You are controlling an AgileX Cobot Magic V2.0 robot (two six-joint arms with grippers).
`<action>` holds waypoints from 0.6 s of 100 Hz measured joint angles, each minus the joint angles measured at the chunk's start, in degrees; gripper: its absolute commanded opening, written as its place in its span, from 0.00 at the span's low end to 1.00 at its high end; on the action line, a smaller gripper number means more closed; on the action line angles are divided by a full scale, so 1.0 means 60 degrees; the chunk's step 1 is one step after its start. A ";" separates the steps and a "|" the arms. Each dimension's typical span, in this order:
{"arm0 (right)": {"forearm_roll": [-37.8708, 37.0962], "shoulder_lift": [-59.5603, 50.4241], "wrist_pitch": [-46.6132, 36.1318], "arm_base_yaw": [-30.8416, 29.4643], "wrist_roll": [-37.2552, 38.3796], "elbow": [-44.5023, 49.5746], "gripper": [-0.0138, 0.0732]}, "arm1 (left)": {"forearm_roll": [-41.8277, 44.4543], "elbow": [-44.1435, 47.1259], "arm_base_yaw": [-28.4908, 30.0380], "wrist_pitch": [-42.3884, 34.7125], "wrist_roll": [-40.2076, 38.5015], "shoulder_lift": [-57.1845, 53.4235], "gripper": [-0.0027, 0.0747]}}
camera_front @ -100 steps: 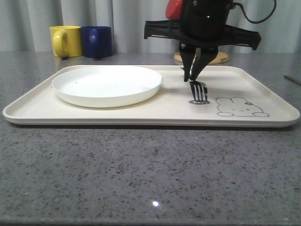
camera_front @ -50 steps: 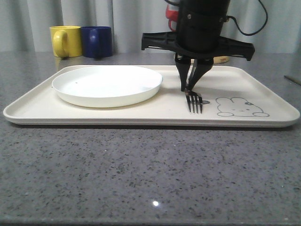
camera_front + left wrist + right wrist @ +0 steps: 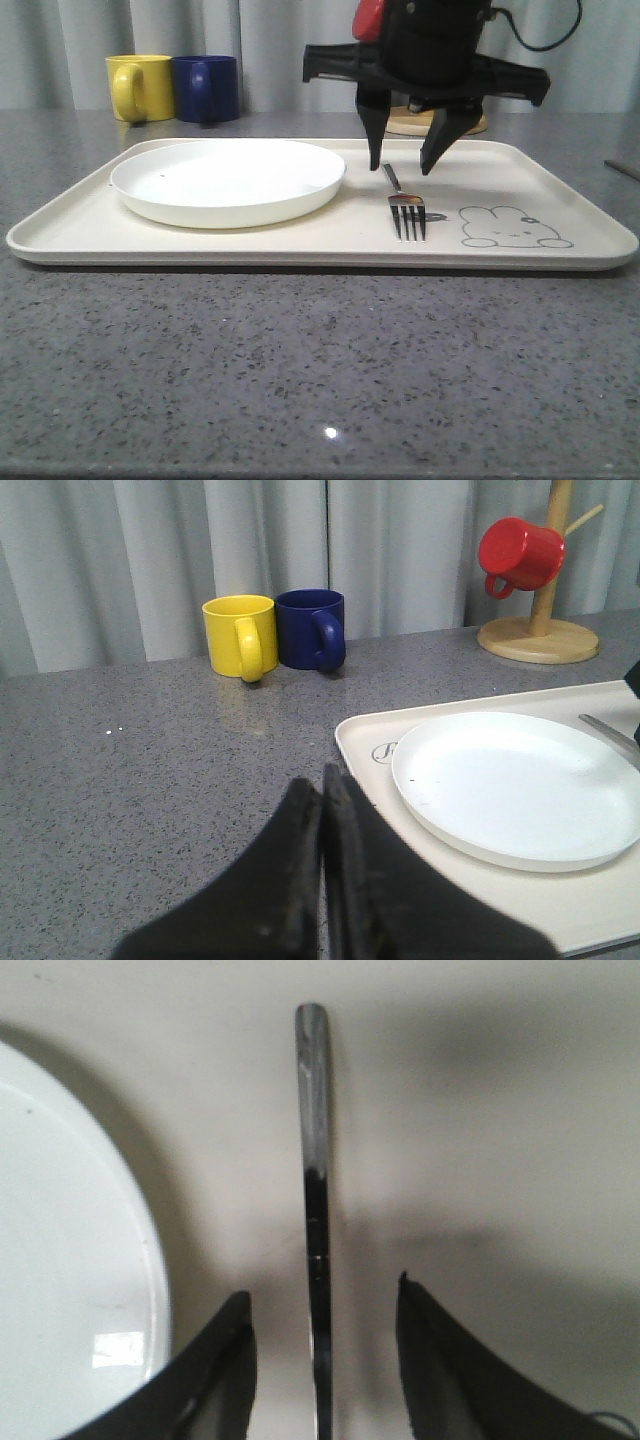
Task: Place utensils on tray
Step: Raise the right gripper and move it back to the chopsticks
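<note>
A shiny silver fork (image 3: pixel 404 208) lies flat on the cream tray (image 3: pixel 560 185), tines toward the front, between the white plate (image 3: pixel 228 180) and the bunny drawing (image 3: pixel 512 228). My right gripper (image 3: pixel 400 165) hangs just above the fork's handle, open, with a finger on each side and touching nothing. The right wrist view has the handle (image 3: pixel 315 1190) lying free between the two spread fingers (image 3: pixel 225 1360). My left gripper (image 3: pixel 322 780) is shut and empty, over the grey counter beside the tray's corner (image 3: pixel 365 742).
A yellow mug (image 3: pixel 138 87) and a dark blue mug (image 3: pixel 206 88) stand behind the tray at the far left. A wooden mug tree (image 3: pixel 540 630) with a red mug (image 3: pixel 520 552) stands behind the tray. A thin metal piece (image 3: pixel 622 169) lies at the right edge.
My right gripper lowered the fork from hanging tines-down to lying flat on the tray, then opened and let it go. The left arm has not moved.
</note>
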 measured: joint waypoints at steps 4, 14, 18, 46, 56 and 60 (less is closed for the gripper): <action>0.0018 -0.0201 0.0040 -0.0042 -0.0183 -0.0017 0.56 | 0.0000 0.0000 0.0000 0.0000 0.0000 0.0000 0.01; 0.0078 -0.0700 0.0380 -0.0277 -0.0869 -0.0043 0.56 | 0.0000 0.0000 0.0000 0.0000 0.0000 0.0000 0.01; 0.0093 -0.0904 0.0550 -0.0455 -0.1095 -0.0056 0.56 | 0.0000 0.0000 0.0000 -0.0015 0.0000 0.0000 0.01; 0.0266 -0.1787 0.1579 -0.2526 -0.3048 -0.0056 0.56 | 0.0000 0.0000 0.0000 -0.0015 0.0000 0.0000 0.01; 0.0551 -0.1818 0.1777 -0.3370 -0.3911 -0.0056 0.56 | 0.0000 0.0000 0.0000 -0.0015 0.0000 0.0000 0.01; 0.0703 -0.1818 0.1816 -0.3709 -0.4198 -0.0056 0.56 | 0.0000 0.0000 0.0000 -0.0015 0.0000 0.0000 0.01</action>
